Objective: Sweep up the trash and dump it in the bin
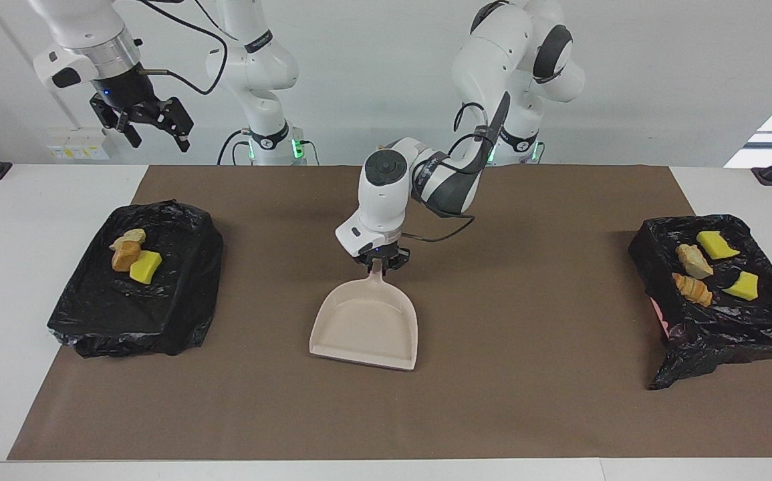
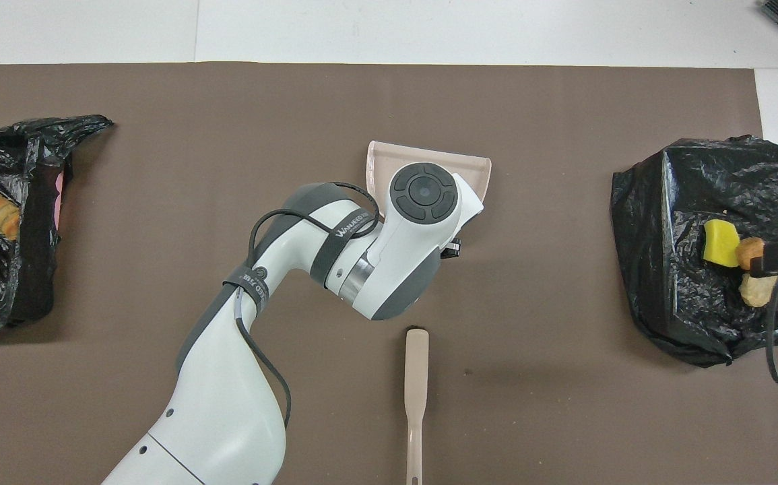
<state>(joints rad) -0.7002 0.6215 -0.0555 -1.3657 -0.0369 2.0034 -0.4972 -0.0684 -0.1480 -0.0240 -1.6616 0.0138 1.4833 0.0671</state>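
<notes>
White wall (image 1: 372, 73) at the robots' end, power outlet (image 1: 78, 143) on it. White table (image 1: 38, 194) covered by a brown paper mat (image 1: 546, 200). Beige brush handle (image 2: 417, 377) lies on the mat closest to the robots. Left end effector (image 1: 377, 262) clamped on the handle of the beige dustpan (image 1: 365, 327), mid-mat, pan empty. Right end effector (image 1: 152, 127) raised over the right arm's end of the table, fingers apart, holding nothing, waiting. Black-bagged bin (image 1: 138, 287) at that end holds three pieces of trash (image 1: 133, 257); black-bagged bin (image 1: 720, 300) at the left arm's end holds four more.
</notes>
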